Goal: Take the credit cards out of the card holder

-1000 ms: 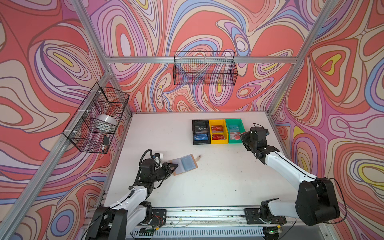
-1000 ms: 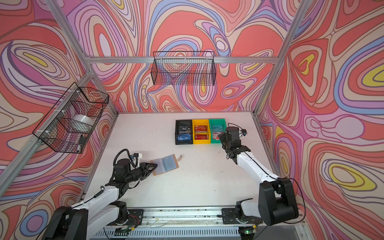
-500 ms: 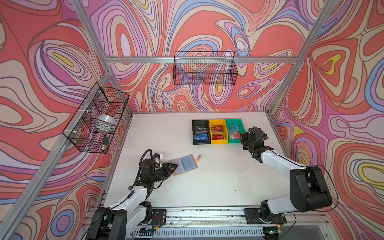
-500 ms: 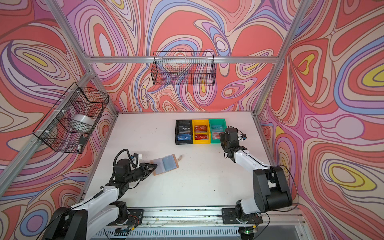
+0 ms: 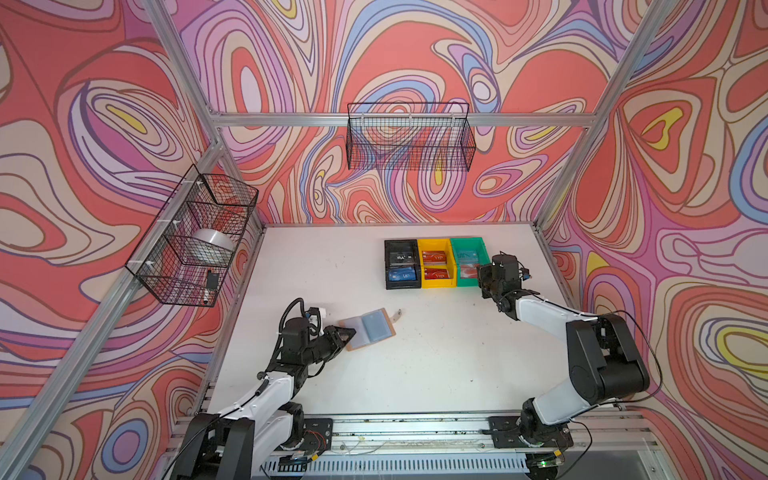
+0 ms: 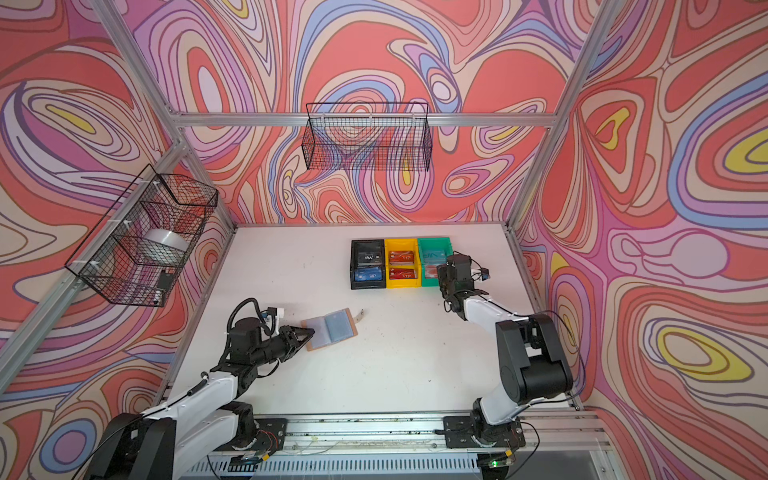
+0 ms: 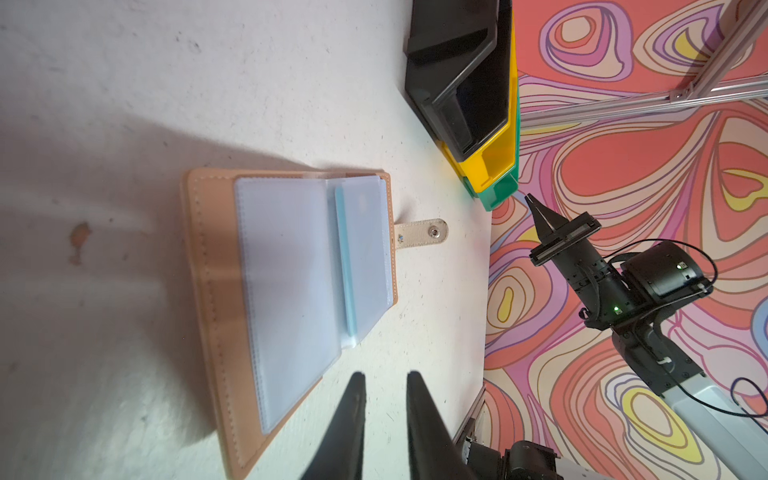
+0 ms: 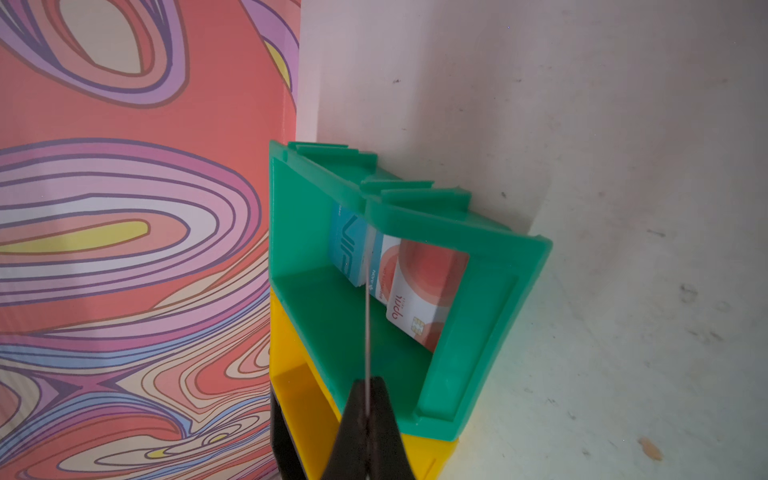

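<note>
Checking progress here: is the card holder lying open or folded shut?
Open: the card holder lies spread flat, clear sleeves facing up, strap tab unfastened.

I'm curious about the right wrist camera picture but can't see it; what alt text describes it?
The right pincer, closed on a thin card seen edge-on, aims it at an open green bin. Inside lie a teal card and a pale card with a red circle; a yellow bin adjoins it on the white table.
</note>
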`<action>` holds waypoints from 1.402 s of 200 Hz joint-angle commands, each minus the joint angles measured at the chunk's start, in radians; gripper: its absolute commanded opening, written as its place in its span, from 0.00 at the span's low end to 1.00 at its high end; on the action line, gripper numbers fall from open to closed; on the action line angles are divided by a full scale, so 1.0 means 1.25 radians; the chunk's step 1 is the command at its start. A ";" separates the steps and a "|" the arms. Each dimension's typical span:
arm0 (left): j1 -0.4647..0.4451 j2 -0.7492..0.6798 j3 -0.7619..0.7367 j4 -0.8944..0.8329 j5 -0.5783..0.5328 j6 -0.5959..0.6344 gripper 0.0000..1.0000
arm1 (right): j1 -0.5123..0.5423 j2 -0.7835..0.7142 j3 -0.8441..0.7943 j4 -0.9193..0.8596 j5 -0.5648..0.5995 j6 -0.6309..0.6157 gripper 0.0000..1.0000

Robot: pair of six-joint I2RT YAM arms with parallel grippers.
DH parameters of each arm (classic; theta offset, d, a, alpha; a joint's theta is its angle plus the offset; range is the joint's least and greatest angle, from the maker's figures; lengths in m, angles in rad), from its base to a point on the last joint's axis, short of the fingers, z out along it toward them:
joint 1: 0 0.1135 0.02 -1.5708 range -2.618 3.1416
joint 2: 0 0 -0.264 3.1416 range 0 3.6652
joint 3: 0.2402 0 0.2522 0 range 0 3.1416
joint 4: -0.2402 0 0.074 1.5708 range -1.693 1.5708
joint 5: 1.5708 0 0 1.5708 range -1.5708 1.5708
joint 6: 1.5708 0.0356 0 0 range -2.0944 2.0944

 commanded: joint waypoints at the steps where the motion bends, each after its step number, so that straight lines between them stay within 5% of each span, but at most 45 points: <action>1: 0.005 0.012 0.019 0.009 -0.009 0.013 0.22 | -0.005 0.021 0.010 0.041 0.013 0.015 0.00; 158: 0.005 0.040 0.023 0.025 -0.014 0.013 0.21 | -0.006 0.092 0.010 0.114 -0.010 0.069 0.00; 280: 0.005 0.034 0.015 0.035 -0.013 0.007 0.21 | -0.005 0.080 0.000 0.102 -0.023 0.082 0.23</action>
